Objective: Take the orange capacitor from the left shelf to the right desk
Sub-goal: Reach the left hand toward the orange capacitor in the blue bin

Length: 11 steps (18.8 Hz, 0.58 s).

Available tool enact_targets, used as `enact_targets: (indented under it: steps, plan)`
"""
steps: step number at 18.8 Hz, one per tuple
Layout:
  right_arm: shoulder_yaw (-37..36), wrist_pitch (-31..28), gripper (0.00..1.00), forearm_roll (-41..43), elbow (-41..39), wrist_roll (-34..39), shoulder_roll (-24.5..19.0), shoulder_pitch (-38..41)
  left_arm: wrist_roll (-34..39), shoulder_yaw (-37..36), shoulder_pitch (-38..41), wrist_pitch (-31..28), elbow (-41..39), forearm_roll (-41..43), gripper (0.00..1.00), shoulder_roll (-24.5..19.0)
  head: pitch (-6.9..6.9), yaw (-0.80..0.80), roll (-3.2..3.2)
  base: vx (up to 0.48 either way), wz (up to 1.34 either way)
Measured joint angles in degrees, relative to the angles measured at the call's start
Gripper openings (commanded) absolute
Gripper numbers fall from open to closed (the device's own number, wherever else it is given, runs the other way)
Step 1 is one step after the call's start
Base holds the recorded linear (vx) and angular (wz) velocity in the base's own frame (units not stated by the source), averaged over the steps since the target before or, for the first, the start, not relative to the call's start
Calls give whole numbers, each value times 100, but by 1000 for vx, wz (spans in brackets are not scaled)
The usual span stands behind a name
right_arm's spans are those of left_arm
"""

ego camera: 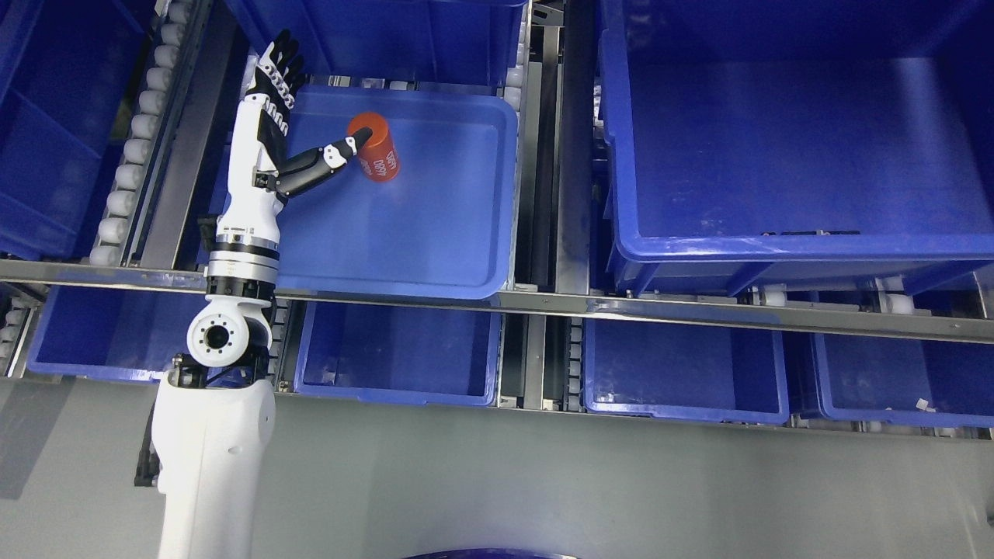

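Observation:
An orange cylindrical capacitor (375, 147) with white print stands in a shallow blue tray (435, 256) on the upper shelf level, toward the tray's far edge. My left hand (299, 116) reaches into the tray from the lower left. Its fingers (281, 70) point forward and slightly up and are spread. Its thumb (330, 157) stretches right and its tip touches the capacitor's left side. The hand holds nothing. My right arm is out of view.
A large deep blue bin (792, 233) sits to the right of the tray. Several smaller blue bins (396, 388) stand on the lower level. A metal shelf rail (621, 307) crosses in front. Roller tracks (128, 147) run at the left. Grey floor lies below.

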<state>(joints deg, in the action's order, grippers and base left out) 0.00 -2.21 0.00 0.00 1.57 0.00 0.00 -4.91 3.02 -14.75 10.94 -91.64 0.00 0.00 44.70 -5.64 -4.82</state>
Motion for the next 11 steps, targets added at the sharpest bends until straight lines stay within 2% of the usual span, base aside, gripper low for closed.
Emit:
enact_targets:
  steps: [11]
  plan:
    - [0,-27,100,0,0,23,0,2,-23,-20,265,97,-96,0,100,0,0,0,0,-4,8]
